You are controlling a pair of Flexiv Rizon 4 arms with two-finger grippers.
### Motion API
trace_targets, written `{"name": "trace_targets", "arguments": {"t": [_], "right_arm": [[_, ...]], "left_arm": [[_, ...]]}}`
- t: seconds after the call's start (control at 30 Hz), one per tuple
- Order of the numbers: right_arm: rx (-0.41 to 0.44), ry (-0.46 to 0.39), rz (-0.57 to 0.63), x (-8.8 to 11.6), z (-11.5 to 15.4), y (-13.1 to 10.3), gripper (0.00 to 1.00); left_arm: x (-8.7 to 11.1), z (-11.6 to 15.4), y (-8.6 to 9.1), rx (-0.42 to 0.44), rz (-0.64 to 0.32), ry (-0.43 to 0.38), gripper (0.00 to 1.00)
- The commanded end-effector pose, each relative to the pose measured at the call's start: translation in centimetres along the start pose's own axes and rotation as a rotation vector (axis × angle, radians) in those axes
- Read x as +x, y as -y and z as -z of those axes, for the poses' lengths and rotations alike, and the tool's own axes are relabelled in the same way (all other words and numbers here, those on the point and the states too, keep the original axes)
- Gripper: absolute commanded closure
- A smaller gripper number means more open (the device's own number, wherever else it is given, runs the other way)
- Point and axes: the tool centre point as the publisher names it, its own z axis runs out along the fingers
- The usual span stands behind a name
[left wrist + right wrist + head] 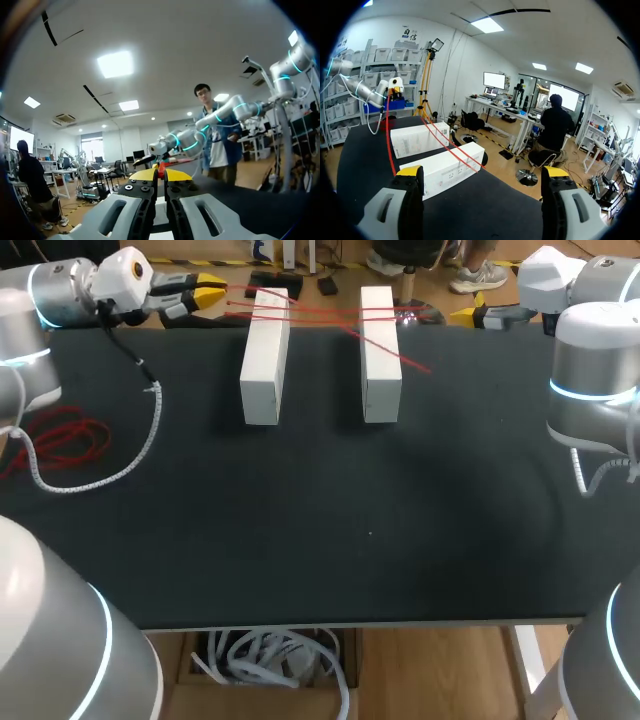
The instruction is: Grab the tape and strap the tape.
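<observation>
Up at the far edge of the table, the red tape stretches in strands across the left white block and the right white block. One end is pinched in the closed fingers of the left gripper. The right gripper hangs wide open just beyond the right block. A red coil and a white spiral cable lie near the table's left edge.

The left gripper fills the near middle. Its two grey slotted fingers lie side by side, and their bright yellow tips are pressed together with only a thin seam between them. A sliver of thin red tape shows at that seam. Ahead, toward the table's right side, the silver right arm with glowing cyan rings stretches over the black tabletop.
</observation>
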Motion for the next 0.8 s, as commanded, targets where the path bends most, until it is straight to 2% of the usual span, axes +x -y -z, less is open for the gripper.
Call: {"name": "trace_targets", "arguments": {"t": [0.03,0.2,0.27,0.33,0.37,0.43,0.67,0.7,0.73,0.77,0.8], "right_arm": [[0.0,0.0,0.0,0.0,0.0,0.0,0.0],[0.0,0.0,0.0,0.0,0.0,0.0,0.0],[0.0,0.0,0.0,0.0,0.0,0.0,0.0],[0.0,0.0,0.0,0.0,0.0,0.0,0.0],[0.0,0.0,0.0,0.0,0.0,0.0,0.0],[0.0,0.0,0.0,0.0,0.0,0.0,0.0],[0.0,0.0,0.0,0.0,0.0,0.0,0.0],[0.0,0.0,0.0,0.0,0.0,0.0,0.0],[0.0,0.0,0.0,0.0,0.0,0.0,0.0],[0.0,0.0,0.0,0.0,0.0,0.0,0.0],[0.0,0.0,0.0,0.0,0.0,0.0,0.0]], "left_arm": [[1.6,-1.0,1.4,-0.04,-0.007,0.26,1.0],[2.7,-1.6,2.2,-0.053,0.006,0.287,1.0],[3.1,-1.9,2.5,-0.01,-0.014,0.298,1.0],[3.5,-2.3,2.7,-0.045,0.034,0.29,1.0],[3.8,-2.6,2.9,-0.009,0.012,0.297,1.0],[4.3,-2.9,3.3,-0.022,0.039,0.304,1.0],[6.3,-4.0,4.1,0.122,0.003,0.337,1.0],[6.5,-4.0,4.2,0.094,0.025,0.339,1.0],[6.8,-4.1,4.1,0.095,0.041,0.333,1.0],[7.0,-4.3,4.2,0.129,0.014,0.347,1.0],[7.1,-4.3,4.4,0.104,0.031,0.347,1.0]]}}
